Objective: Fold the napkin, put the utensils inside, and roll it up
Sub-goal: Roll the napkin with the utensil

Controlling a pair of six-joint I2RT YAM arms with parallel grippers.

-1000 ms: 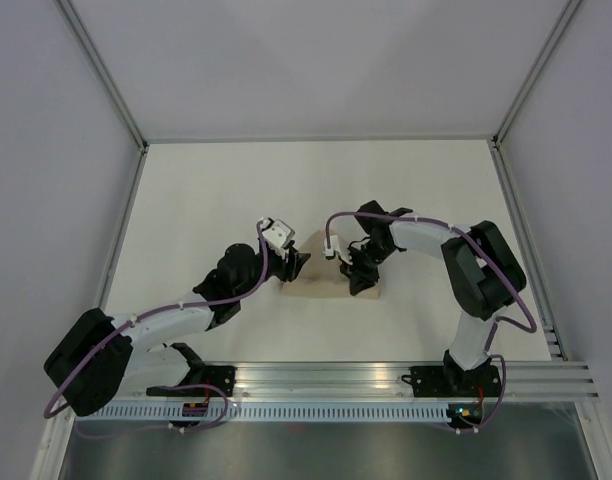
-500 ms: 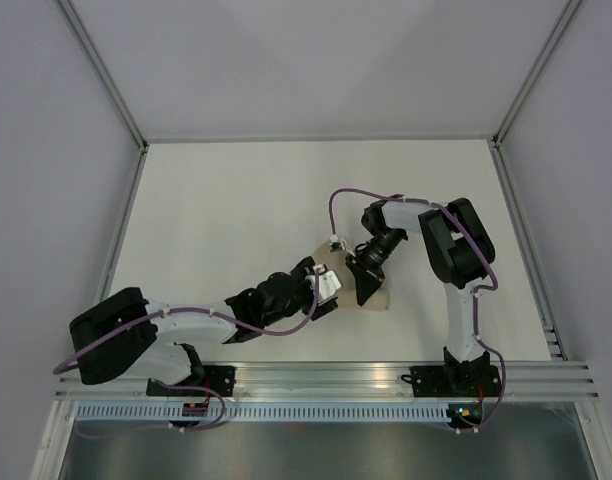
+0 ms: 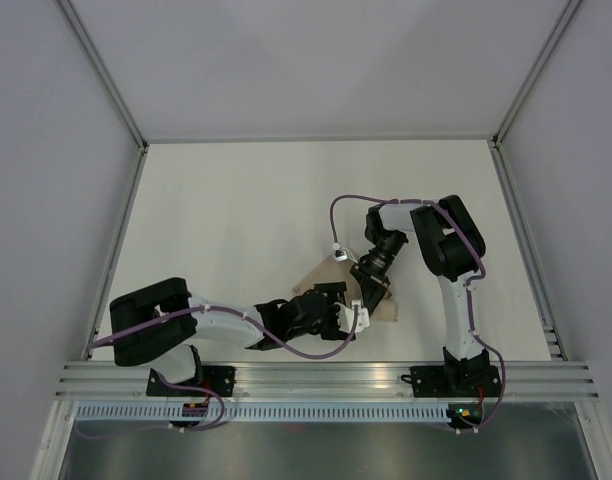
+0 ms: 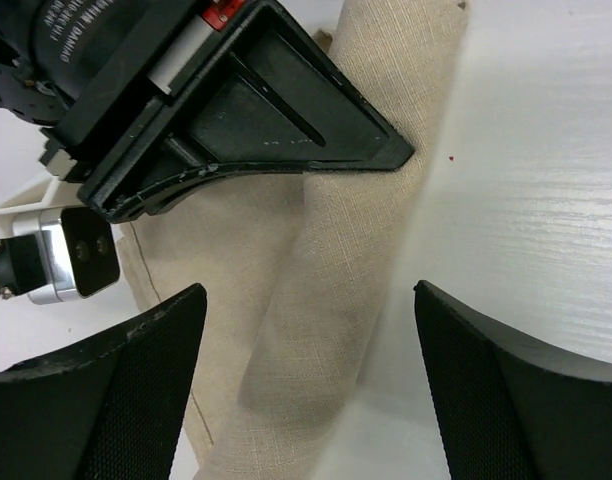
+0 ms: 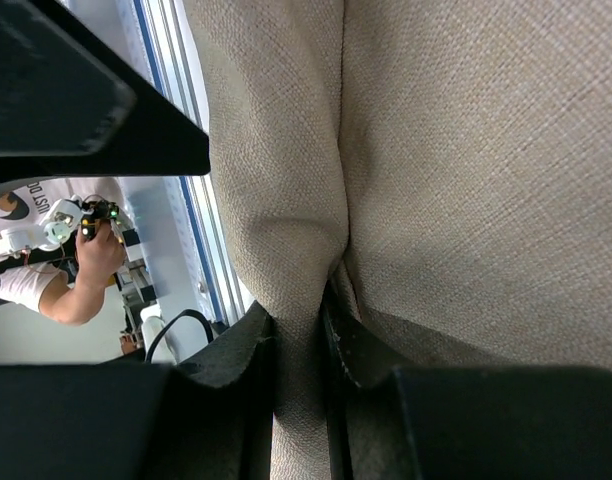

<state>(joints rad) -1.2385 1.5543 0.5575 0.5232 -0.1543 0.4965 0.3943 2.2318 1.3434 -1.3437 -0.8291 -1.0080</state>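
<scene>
The beige napkin point(image 3: 312, 279) lies partly rolled on the white table, between the two grippers. In the left wrist view its rolled part point(image 4: 331, 290) runs lengthwise between my open left gripper point(image 4: 309, 292), whose fingers stand apart on either side without touching it. My left gripper point(image 3: 358, 318) reaches in from the near left. My right gripper point(image 3: 372, 292) is shut on a fold of the napkin point(image 5: 286, 150), pinched between its jaws point(image 5: 298, 322). The right gripper's black finger point(image 4: 246, 120) rests on the cloth. The fork is hidden.
The white table point(image 3: 236, 200) is walled on three sides. An aluminium rail point(image 3: 326, 375) runs along the near edge, close to the napkin. A purple cable point(image 3: 351, 200) loops over the right arm.
My left arm swung from the napkin's left side round to its near side. My right gripper drew nearer with the napkin, which shifted toward the near edge and turned.
</scene>
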